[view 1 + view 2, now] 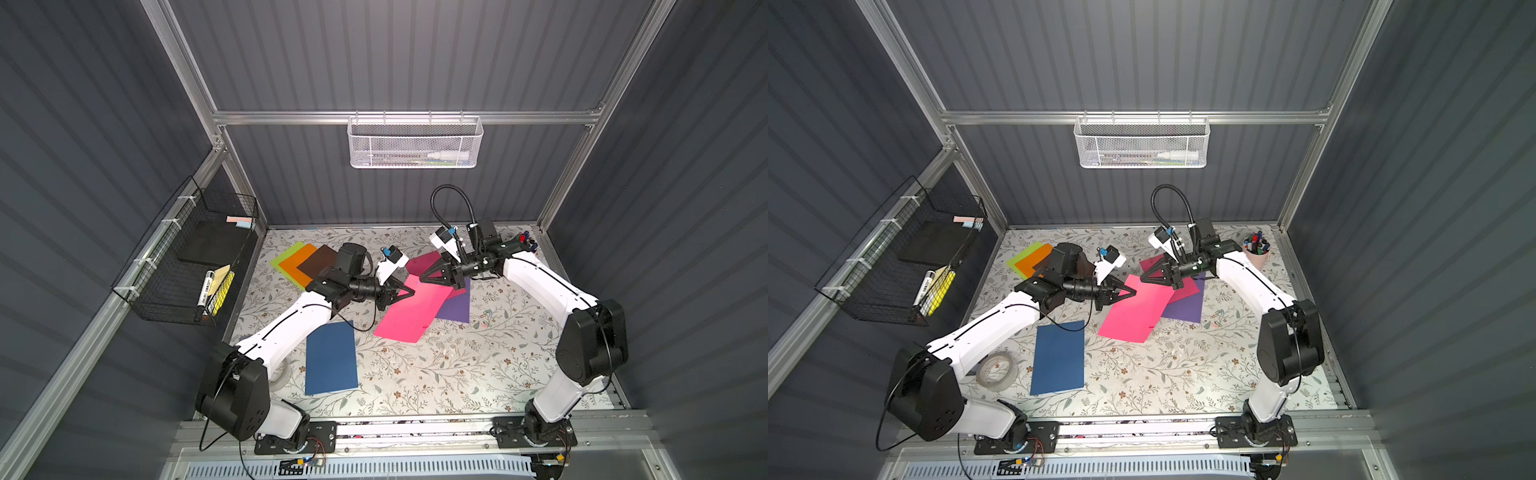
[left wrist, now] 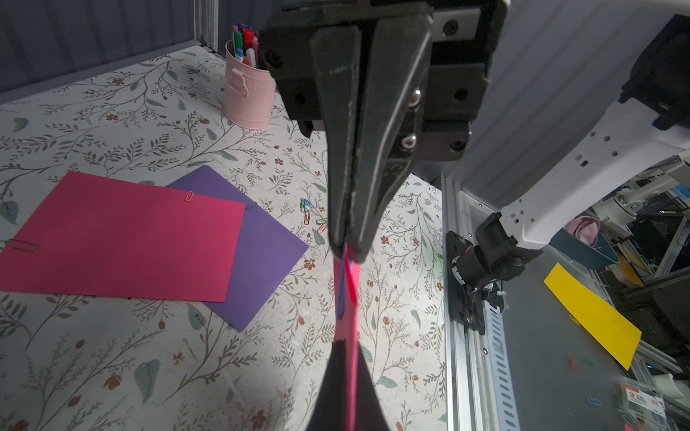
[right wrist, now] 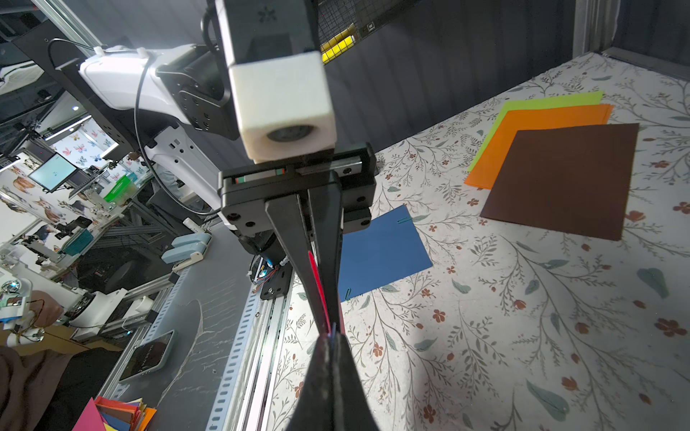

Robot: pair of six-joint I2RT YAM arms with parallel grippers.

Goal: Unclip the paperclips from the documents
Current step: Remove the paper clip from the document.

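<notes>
Left wrist view: finds the right gripper (image 2: 349, 250) pinched fully shut on one end of a blue paperclip (image 2: 341, 283), itself clipped over the raised edge of the bright pink sheet (image 2: 349, 328). Finds the left gripper (image 2: 345, 347) equally shut, nipping that same edge just beside the clip. Puts the pair, in both top views, above mid-table, with the sheet's far corner lifted and its near part hanging clear above the table (image 1: 436, 374), overlapping a magenta sheet (image 2: 123, 239) and a purple sheet (image 2: 269, 257). Reads as the pull-off step: paper anchored, clip gripped, not yet slid free. Calls next for drawing the clip straight off the edge, away from the left gripper, without twisting or tearing the paper. Leaves more to do: an orange clip (image 2: 189, 196) on the magenta sheet, another by the purple sheet's edge, more on the navy sheet (image 1: 331, 357) at near left. Counts several loose paperclips (image 2: 307, 209) lying right of the purple sheet.
</notes>
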